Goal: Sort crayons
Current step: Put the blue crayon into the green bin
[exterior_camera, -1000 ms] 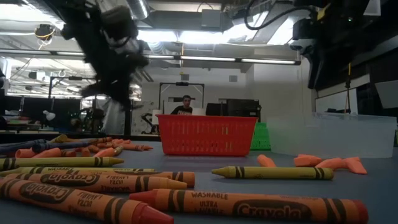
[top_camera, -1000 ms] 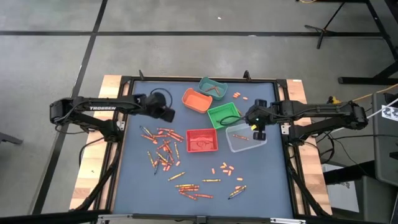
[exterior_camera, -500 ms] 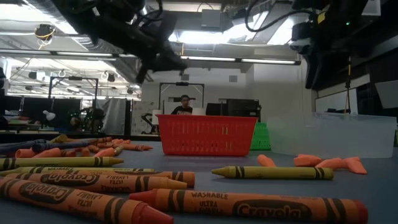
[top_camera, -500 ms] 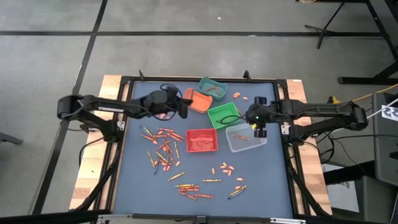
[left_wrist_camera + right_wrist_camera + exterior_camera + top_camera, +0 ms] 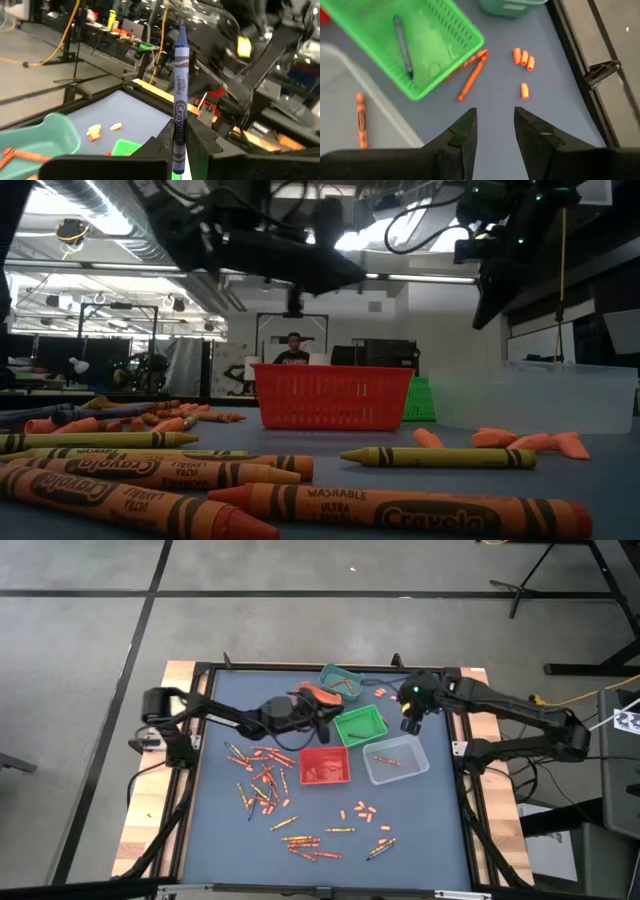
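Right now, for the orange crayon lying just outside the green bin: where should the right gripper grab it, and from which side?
Grip the orange crayon at mid-shaft, coming straight down, fingers across its width. It lies flat and thin, its upper end against the green bin, so the free middle is clearest. The right gripper is open nearby.

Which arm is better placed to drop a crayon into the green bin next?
Left. The left gripper already pinches a blue crayon beside the green bin; the right gripper is open and empty.

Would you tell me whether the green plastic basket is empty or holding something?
Not empty: the green plastic basket holds one dark crayon lying on its floor.
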You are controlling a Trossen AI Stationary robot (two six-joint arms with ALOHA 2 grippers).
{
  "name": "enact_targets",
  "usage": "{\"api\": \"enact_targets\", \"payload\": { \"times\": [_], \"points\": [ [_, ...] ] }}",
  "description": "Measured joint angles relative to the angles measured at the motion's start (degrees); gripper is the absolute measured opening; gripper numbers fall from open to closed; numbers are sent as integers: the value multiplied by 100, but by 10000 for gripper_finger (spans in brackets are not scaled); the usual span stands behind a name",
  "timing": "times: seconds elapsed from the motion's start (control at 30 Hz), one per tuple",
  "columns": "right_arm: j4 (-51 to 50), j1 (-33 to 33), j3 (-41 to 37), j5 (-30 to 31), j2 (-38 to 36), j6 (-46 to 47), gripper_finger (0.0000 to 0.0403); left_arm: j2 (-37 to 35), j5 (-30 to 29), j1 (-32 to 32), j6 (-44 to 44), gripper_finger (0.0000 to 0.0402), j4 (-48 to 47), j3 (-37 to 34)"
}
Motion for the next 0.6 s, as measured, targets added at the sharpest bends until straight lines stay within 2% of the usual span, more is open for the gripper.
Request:
{"api": "enact_targets", "payload": {
  "times": [0.27, 0.47, 0.6],
  "points": [
    [257, -676, 0, -103, 0, 2, 127, 915, 245, -43, 531, 18, -546, 893],
    [259, -798, 0, -112, 2, 51, 127, 1170, 269, -77, 534, 23, -594, 954],
    [271, -783, 0, -474, 2, 64, 127, 1199, 266, -75, 534, 40, -744, 954]
  ]
}}
